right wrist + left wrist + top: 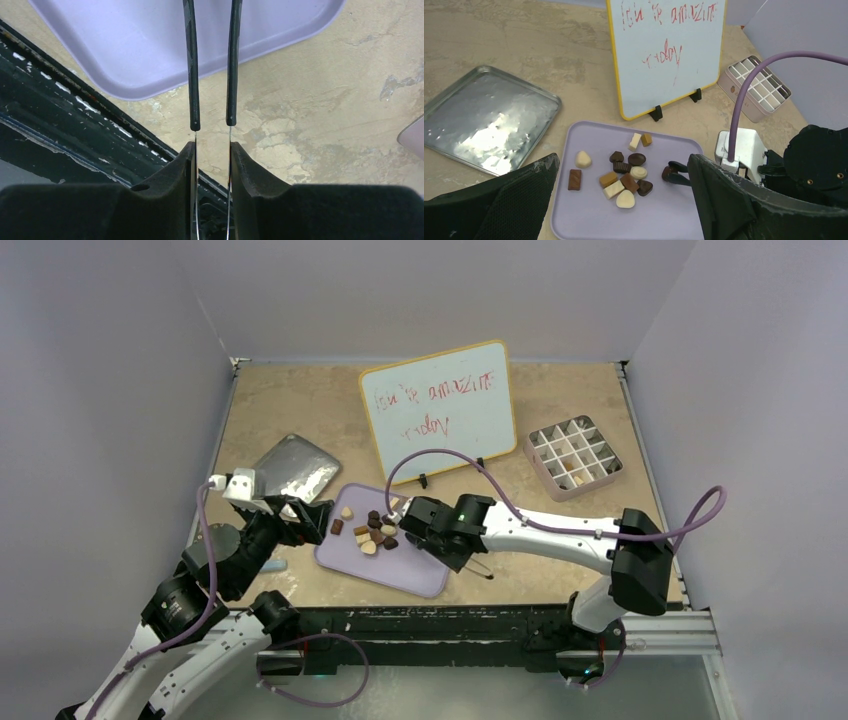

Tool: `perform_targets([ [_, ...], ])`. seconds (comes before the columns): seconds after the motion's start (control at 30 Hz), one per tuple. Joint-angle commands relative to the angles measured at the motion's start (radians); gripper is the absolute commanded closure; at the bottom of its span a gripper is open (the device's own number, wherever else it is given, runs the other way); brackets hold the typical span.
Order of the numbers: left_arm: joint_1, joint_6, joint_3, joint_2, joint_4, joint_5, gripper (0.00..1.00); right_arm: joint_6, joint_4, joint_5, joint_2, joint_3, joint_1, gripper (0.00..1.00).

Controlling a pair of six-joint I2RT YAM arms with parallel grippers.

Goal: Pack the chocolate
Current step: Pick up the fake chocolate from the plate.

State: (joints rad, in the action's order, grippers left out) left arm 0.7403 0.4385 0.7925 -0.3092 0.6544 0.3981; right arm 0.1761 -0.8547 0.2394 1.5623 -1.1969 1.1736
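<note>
Right gripper (212,147): clamped on a pair of tongs (191,75), pads squeezing the thin metal blades. The black-sleeved arms run almost parallel with a narrow gap between them. The gripper body sits over the lavender tray's (420,575) far-right corner, and the tongs reach in across that tray from its right side.

Tong tips: one on each side of a dark piece (668,172) on the right part of the tray, just right of the main cluster. Can't tell if it's off the surface.

Chocolates (624,177): about a dozen loose in the middle of the tray, a dark brown, tan and cream mix, several touching. A cream heart and a brown bar lie apart toward the tray's left side, and a cream and tan pair lies toward its far edge.

Left gripper (310,520): jaws spread wide with nothing between them, parked at the tray's left edge and pointing in at the cluster.

Further out:
- Gridded box (573,455) is well off to the tray's far right, with a couple of small pieces in its cells and most cells bare.
- Whiteboard (440,405) stands propped just behind the tray, with red scrawl on it.
- Metal tray (295,468) lies flat off the lavender tray's far-left corner, not touching it.
- All of it sits on the beige table (290,400).
</note>
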Motion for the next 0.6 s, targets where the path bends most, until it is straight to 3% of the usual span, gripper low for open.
perform_targets([
  [0.0,0.000,0.016,0.006,-0.006,-0.015,0.017,0.01,0.017,-0.013,0.016,-0.049,-0.023,-0.024,0.78],
  [0.57,0.000,0.019,0.008,0.002,-0.013,0.012,0.00,0.134,-0.052,0.071,-0.171,-0.063,-0.227,0.80],
])
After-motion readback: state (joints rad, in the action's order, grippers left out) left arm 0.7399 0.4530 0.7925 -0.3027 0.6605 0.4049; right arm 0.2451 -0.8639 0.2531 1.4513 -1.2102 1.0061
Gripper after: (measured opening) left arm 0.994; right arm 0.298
